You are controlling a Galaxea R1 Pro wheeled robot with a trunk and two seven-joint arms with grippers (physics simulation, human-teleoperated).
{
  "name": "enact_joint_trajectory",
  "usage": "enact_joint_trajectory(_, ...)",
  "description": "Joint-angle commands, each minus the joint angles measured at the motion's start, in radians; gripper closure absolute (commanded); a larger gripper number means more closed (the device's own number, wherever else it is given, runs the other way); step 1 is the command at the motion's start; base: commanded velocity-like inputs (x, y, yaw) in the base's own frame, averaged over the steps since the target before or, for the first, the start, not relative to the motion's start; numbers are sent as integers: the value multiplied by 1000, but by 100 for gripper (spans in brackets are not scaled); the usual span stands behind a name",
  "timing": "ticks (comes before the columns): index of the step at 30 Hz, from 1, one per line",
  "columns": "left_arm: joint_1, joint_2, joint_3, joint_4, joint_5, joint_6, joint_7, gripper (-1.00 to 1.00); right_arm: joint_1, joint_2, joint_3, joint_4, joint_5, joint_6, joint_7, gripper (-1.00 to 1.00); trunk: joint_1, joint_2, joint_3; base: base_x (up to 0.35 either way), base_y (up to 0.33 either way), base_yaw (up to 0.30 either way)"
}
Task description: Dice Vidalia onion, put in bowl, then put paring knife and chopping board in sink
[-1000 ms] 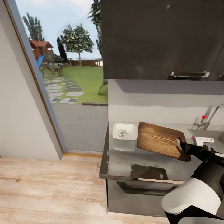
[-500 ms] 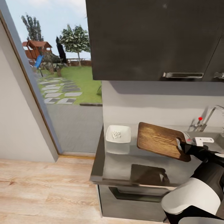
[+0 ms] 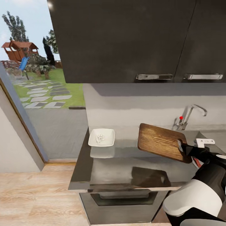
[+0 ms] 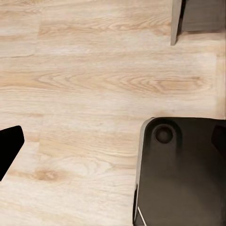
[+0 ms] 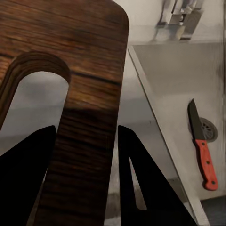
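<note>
Our right gripper (image 5: 87,141) pinches the chopping board (image 3: 161,141) by the strip beside its handle slot, holding it tilted above the grey surface (image 3: 125,163). The bowl (image 3: 101,137), well apart toward the window, holds the diced onion (image 3: 100,137). The knife (image 5: 202,143) lies in the sink (image 5: 174,70) next to the drain. We judge the last step in hand: carrying the board over the basin beneath the tap (image 3: 188,116) and lowering it before release. Whether our left gripper (image 4: 8,148) is spread, we cannot tell.
</note>
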Motion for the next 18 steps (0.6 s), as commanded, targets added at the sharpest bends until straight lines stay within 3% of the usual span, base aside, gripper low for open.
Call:
enact_joint_trajectory(1, 0, 2, -8, -2, 10, -2, 5, -100, -2, 1, -2, -1, 4, 3, 5, 100, 1, -2, -2, 0, -208, -39)
enact_joint_trajectory(11, 0, 2, -8, -2, 10, -2, 5, -100, -2, 1, -2, 15, 5, 2, 3, 100, 1, -2, -2, 0, -208, -6)
enact_joint_trajectory(18, 0, 1, -8, -2, 10, -2, 5, -100, -2, 1, -1, 20, 5, 2, -33, 100, 1, -2, -2, 0, -209, 0)
